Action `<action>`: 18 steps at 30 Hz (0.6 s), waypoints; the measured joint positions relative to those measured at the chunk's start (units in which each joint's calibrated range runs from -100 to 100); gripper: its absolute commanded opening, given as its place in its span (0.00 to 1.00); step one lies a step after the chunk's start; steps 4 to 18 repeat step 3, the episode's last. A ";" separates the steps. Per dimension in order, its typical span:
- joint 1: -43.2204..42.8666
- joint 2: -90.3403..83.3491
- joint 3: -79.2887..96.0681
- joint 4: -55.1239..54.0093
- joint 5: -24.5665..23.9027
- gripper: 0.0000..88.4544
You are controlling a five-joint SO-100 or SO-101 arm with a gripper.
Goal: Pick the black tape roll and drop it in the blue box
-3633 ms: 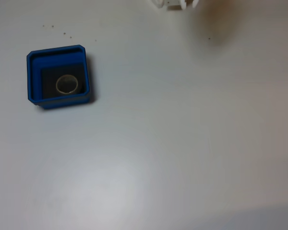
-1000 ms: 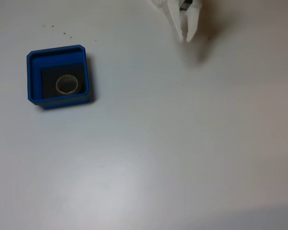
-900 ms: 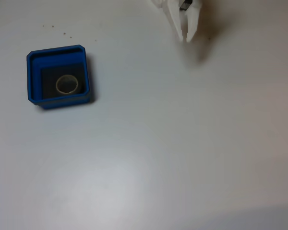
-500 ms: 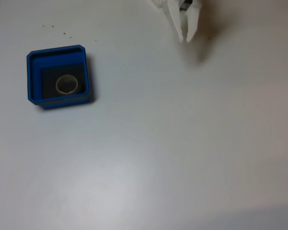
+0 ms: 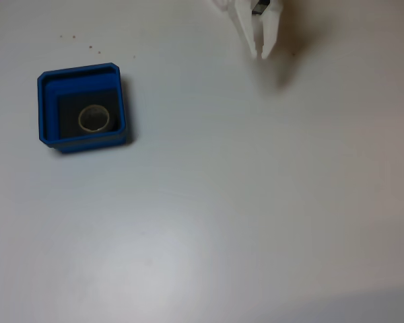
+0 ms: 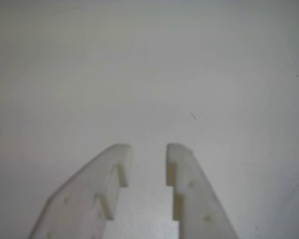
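In the fixed view the blue box stands on the white table at the left. The black tape roll lies flat on the box's dark floor; its pale inner core shows clearly, while its black outer ring blends into the floor. My white gripper reaches in from the top edge, far to the right of the box, with its fingertips pointing down the picture. In the wrist view the gripper has a narrow gap between its two fingers, with nothing in it and bare table beyond.
A white tabletop spreads across the fixed view. A few small dark specks mark it above the box. The gripper casts a soft shadow on the table to its right.
Over the last 3.6 s the gripper has come further into the fixed view from the top edge. Over the last second nothing has moved.
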 measured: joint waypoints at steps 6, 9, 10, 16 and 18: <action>0.00 0.00 0.00 0.00 0.00 0.01; 0.00 0.00 0.00 0.00 0.00 0.01; 0.00 0.00 0.00 0.00 0.00 0.01; 0.00 0.00 0.00 0.00 0.00 0.01; 0.00 0.00 0.00 0.00 0.00 0.01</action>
